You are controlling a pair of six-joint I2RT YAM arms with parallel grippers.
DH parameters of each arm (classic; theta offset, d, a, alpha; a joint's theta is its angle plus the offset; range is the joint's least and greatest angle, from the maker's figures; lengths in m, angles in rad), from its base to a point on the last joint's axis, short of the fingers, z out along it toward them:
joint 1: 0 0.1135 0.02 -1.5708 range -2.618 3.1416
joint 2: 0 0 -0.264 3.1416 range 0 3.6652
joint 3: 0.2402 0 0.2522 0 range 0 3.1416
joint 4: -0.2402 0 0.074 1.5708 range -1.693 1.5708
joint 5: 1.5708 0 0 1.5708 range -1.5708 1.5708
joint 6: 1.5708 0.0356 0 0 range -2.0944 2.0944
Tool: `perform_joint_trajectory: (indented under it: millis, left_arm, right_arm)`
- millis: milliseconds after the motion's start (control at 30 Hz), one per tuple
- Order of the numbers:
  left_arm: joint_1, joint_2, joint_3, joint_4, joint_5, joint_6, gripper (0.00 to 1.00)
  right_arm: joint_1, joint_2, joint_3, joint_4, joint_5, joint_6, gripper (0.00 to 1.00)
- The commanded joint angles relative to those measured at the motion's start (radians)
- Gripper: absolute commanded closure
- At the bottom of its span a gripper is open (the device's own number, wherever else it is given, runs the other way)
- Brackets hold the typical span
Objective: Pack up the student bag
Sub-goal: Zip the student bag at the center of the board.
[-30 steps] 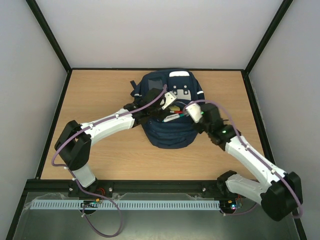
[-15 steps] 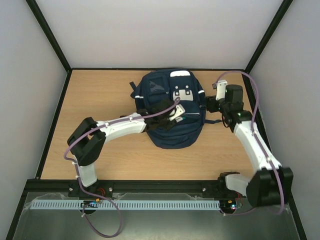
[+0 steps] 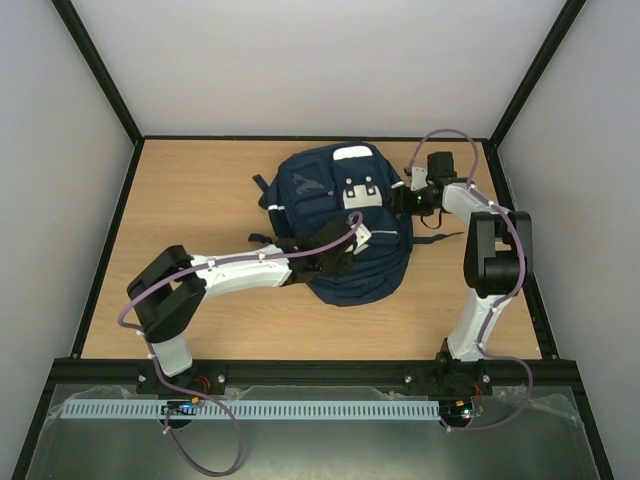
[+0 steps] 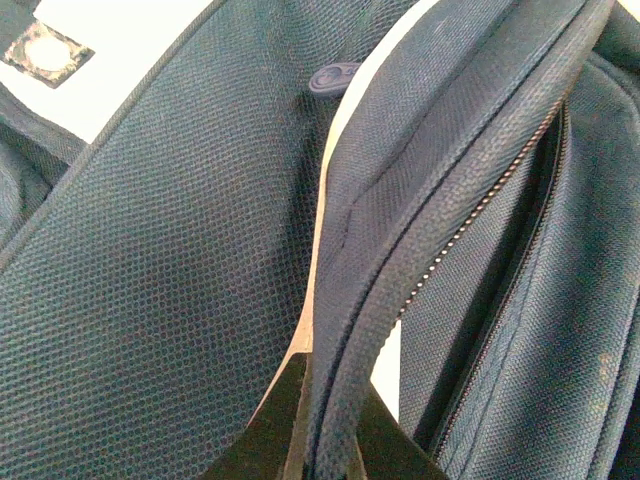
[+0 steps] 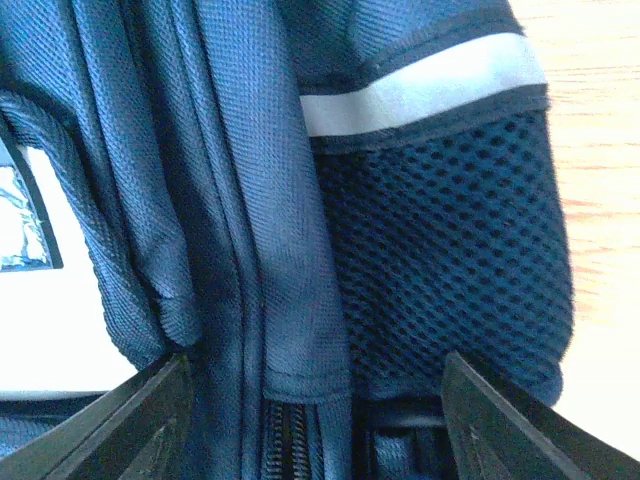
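The student bag (image 3: 335, 215) is a navy backpack with white stripes and a grey-white patch, lying in the middle of the table. My left gripper (image 3: 345, 252) rests on its front and is shut on a thick fabric edge beside a zip (image 4: 470, 215). In the left wrist view my left gripper (image 4: 330, 445) pinches that edge between its dark fingers. My right gripper (image 3: 404, 199) sits at the bag's right side, open. Its fingers (image 5: 150, 415) straddle the bag's side seam and zip (image 5: 285, 435), next to a mesh pocket (image 5: 450, 260) under a white stripe (image 5: 420, 90).
The wooden table (image 3: 190, 200) is fenced by a black frame with grey walls on three sides. A dark strap (image 3: 262, 185) sticks out at the bag's left. Purple cables loop over both arms, one arching above the right wrist (image 3: 445, 135).
The right arm left the bag's opening, swung to its right side and opened wider. The left gripper kept its hold and moved right. The bag turned and its contents no longer show.
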Motion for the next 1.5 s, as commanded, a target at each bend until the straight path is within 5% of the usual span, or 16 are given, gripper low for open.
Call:
perform_joint_trajectory:
  millis: [0,233,333,467,767,1000,1167,1467]
  left_arm:
    - [-0.034,-0.082,-0.045,-0.011,-0.019,-0.081,0.96]
    - [-0.064,-0.077,-0.014,-0.030,-0.022,-0.088,0.90]
    - [-0.071,-0.056,0.003,-0.059,-0.048,-0.095,0.67]
    - [-0.091,-0.125,-0.045,-0.052,-0.073,-0.118,0.45]
    - [-0.109,-0.451,-0.261,-0.041,-0.181,-0.354,0.31]
    - [-0.070,-0.606,-0.461,-0.016,-0.107,-0.394,0.39]
    - [-0.034,-0.632,-0.579,0.084,-0.031,-0.379,0.52]
    - [-0.025,-0.515,-0.614,0.142,-0.072,-0.360,0.47]
  right_arm:
    - [0.068,0.082,0.088,-0.131,-0.118,-0.015,0.32]
    - [0.128,0.188,0.225,-0.162,-0.176,0.002,0.34]
    - [0.124,0.168,0.243,-0.180,-0.185,-0.005,0.34]
    - [0.088,0.050,0.176,-0.167,-0.197,-0.015,0.33]
    - [0.081,-0.369,-0.139,-0.132,-0.199,-0.091,0.35]
    - [0.211,-0.535,-0.236,-0.145,-0.206,-0.161,0.41]
    - [0.294,-0.422,-0.148,-0.160,-0.254,-0.172,0.48]
    - [0.369,-0.183,-0.028,-0.125,-0.290,-0.143,0.55]
